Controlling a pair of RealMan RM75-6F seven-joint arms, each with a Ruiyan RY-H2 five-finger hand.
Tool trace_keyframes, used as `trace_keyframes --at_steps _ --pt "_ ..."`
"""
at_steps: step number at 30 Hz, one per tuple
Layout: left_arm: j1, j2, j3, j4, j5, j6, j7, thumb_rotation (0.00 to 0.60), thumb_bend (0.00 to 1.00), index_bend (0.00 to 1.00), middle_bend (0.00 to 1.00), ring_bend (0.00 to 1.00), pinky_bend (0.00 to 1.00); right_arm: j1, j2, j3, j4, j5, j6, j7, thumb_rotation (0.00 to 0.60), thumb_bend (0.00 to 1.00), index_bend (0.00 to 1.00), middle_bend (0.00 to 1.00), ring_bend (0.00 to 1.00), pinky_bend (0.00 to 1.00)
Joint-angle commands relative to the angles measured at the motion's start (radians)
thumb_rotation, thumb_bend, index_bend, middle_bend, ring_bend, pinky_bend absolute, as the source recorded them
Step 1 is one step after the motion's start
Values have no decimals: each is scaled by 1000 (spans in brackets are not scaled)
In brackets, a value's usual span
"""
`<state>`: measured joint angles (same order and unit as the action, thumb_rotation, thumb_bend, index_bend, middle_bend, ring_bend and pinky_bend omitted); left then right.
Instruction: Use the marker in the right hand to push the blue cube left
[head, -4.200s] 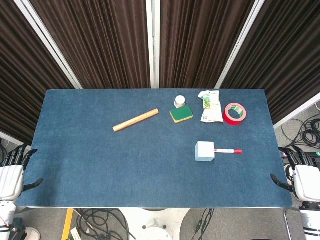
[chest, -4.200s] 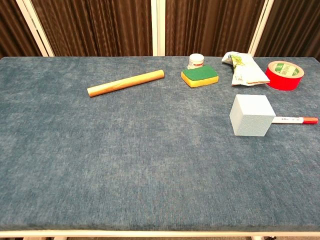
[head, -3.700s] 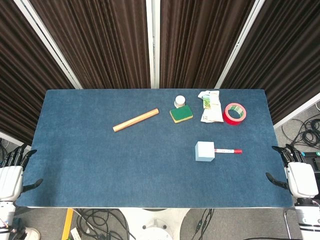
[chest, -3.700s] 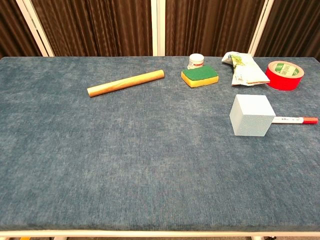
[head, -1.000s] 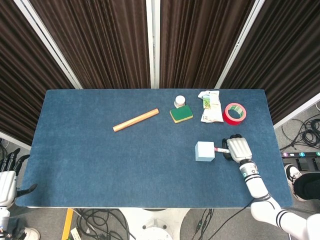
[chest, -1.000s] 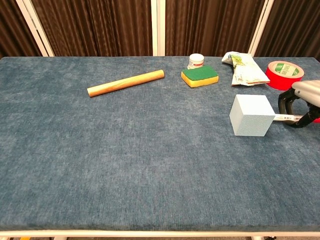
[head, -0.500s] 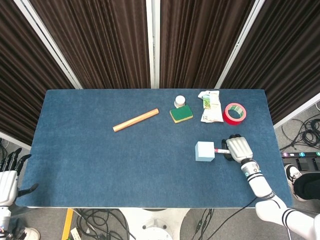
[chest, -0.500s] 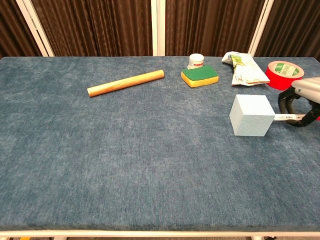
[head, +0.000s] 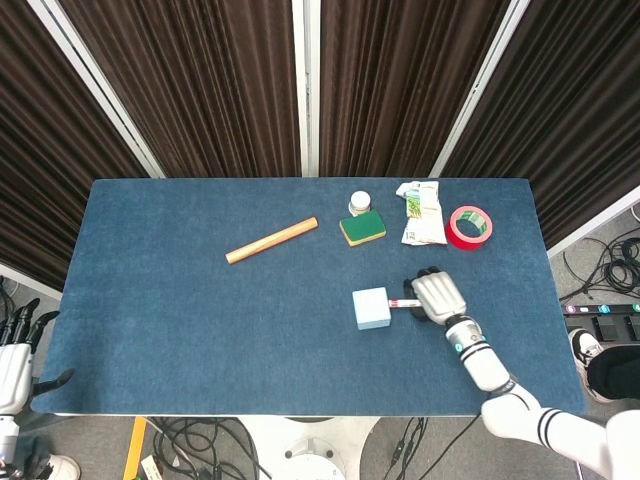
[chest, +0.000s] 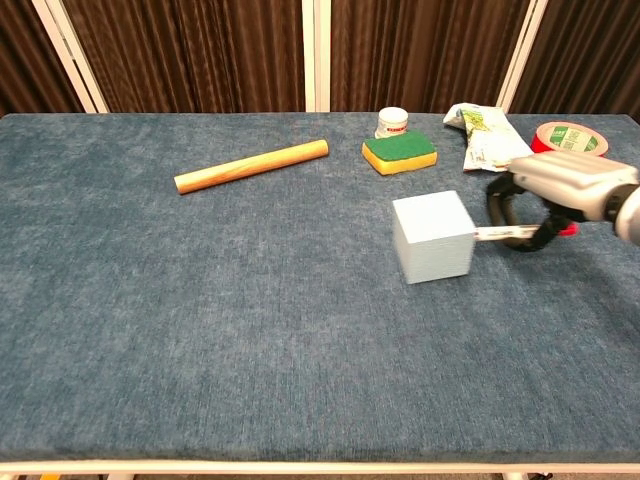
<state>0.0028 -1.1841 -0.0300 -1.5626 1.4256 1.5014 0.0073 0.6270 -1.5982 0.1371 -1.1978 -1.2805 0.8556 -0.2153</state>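
The pale blue cube (head: 372, 308) (chest: 432, 236) sits right of the table's middle, turned slightly askew. My right hand (head: 436, 297) (chest: 555, 190) grips a white marker (head: 404, 303) (chest: 497, 235) with a red cap, fingers curled around it. The marker lies flat and points left, and its tip meets the cube's right face. Only the marker's white front part and a bit of its red cap show; the rest is hidden under the hand. My left hand (head: 15, 365) hangs off the table's front left corner, fingers spread and holding nothing.
Along the far side lie a wooden dowel (head: 271, 240) (chest: 251, 166), a green and yellow sponge (head: 362, 228) (chest: 399, 153), a small white jar (head: 359, 203) (chest: 393, 122), a printed packet (head: 422, 212) (chest: 486, 137) and a red tape roll (head: 470, 226) (chest: 568, 137). Blue cloth covers the table (head: 200, 330).
My right hand has slid left with the marker, and the cube has moved left with it and turned a little. The left hand has stayed put.
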Motion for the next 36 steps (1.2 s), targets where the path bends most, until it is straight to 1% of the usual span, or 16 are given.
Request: trace_keyframes --at_steps 1,6,14,18,27,36 --pt "1 -1 0 3 -1 0 -2 600 46 235 144 64 121 26 -20 10 -28 11 -9 -39 600 334 582 563 297 254" --pt "4 1 2 6 0 1 -8 600 46 235 144 64 121 48 -27 11 -57 22 -12 -93 600 332 583 565 297 254" --pt "0 0 1 1 6 -3 -2 600 46 235 144 64 121 19 45 -18 -95 48 3 -112 600 335 586 565 297 254" --pt "-5 1 0 -6 14 -3 7 600 46 235 144 64 121 11 62 -32 -105 51 3 -108 600 335 588 564 298 255" --pt "-4 4 0 -10 11 -1 9 600 46 235 144 64 121 38 12 -28 -120 55 -4 -127 600 334 589 565 299 255" --pt "1 2 2 0 13 3 -4 600 46 235 144 64 121 87 -78 -3 -155 125 -5 -246 600 333 588 565 311 248"
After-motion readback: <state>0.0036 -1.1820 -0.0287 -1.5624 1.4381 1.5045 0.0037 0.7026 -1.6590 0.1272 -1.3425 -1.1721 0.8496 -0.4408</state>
